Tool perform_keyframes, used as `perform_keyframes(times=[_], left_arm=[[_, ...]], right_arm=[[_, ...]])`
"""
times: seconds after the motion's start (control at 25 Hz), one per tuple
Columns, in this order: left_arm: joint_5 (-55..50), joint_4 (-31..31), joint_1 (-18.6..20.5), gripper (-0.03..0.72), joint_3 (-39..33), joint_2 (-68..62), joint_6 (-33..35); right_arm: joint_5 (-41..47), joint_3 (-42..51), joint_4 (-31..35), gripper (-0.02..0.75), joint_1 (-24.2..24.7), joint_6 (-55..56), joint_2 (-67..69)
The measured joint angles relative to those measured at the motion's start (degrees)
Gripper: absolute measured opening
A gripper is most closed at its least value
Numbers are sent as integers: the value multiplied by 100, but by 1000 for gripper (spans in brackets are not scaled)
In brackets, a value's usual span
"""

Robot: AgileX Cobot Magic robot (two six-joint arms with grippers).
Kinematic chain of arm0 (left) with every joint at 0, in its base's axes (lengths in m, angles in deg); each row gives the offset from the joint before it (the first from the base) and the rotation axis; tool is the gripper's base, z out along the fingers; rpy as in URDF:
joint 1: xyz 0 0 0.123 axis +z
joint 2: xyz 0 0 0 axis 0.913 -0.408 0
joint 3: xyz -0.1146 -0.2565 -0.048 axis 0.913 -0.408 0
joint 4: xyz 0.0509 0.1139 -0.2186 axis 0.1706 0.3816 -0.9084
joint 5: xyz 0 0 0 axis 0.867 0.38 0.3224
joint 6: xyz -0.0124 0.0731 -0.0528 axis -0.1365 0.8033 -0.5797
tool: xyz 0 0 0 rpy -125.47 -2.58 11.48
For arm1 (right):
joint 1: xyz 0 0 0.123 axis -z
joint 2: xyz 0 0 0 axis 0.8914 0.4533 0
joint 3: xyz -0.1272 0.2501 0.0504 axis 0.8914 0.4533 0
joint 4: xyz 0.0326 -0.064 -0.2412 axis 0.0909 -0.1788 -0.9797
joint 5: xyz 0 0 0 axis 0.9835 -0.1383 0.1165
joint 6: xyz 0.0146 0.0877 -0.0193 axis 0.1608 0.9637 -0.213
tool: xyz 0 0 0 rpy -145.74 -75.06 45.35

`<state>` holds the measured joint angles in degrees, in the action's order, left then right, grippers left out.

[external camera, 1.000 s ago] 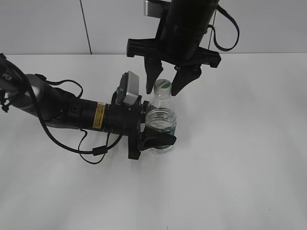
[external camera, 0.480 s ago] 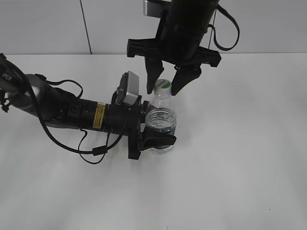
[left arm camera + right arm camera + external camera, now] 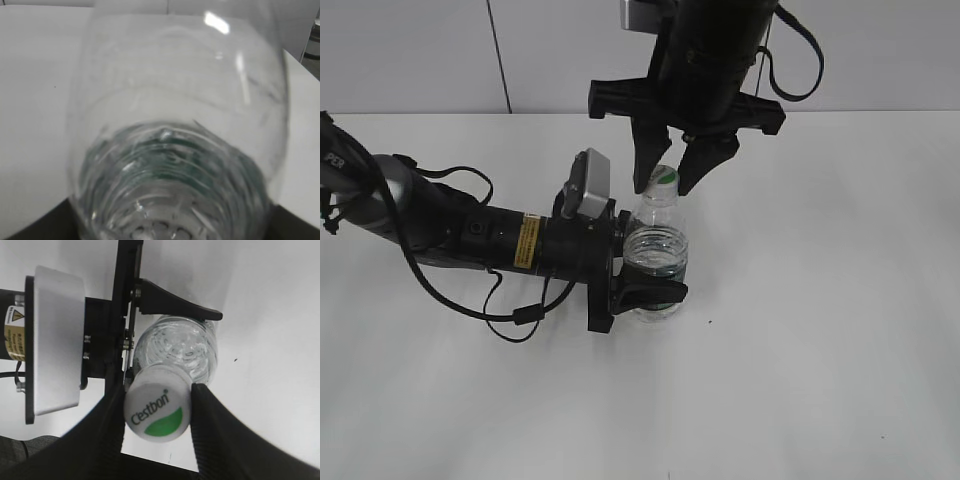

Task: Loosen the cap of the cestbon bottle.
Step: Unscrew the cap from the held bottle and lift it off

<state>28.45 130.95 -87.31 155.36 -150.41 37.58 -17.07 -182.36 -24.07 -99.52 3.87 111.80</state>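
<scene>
Standing upright near the middle of the white table [image 3: 800, 380]: the clear bottle [image 3: 655, 260], clasped around its lower body by the left gripper [image 3: 645, 265] reaching in from 9 o'clock. Pressed on both sides of the white cap [image 3: 157, 410] from above: the right gripper [image 3: 159, 412], fingers [image 3: 215, 435] touching at 3 and 9 o'clock.

The cestbon bottle [image 3: 655, 255] is clear, glossy plastic with ribbed walls that catch bright highlights. Its cap [image 3: 157, 409] is smooth white plastic, slightly shiny, with a printed green mark. Either side of the cap, the right hand [image 3: 157, 412] has matt black fingers [image 3: 212, 440] with a finely ridged texture. Beneath the bottle, the bench [image 3: 800, 350] is smooth, matt white.
</scene>
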Motion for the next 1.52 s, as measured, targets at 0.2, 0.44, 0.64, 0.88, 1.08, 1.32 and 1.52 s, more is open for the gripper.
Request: perform_keyframes(times=[0.2,0.44,0.64,0.88,1.08,1.32,1.52], left_arm=[[0,0,0,400,0,0,-7],[0,-2,0,400,0,0,-7],[0,9,0,400,0,0,-7],[0,20,0,400,0,0,-7],[0,31,0,400,0,0,-2],[0,36,0,400,0,0,-2],[13,52,0,400,0,0,-2]], right_arm=[[0,0,-8,306,0,-23,0],[0,0,-8,306,0,-627,0],[0,0,-8,305,0,-2090,0],[0,0,-8,305,0,-3528,-7],[0,0,-2,305,0,-4680,-13],[0,-10,-2,305,0,-5980,-18],[0,-16,-2,305,0,-6960,-18]])
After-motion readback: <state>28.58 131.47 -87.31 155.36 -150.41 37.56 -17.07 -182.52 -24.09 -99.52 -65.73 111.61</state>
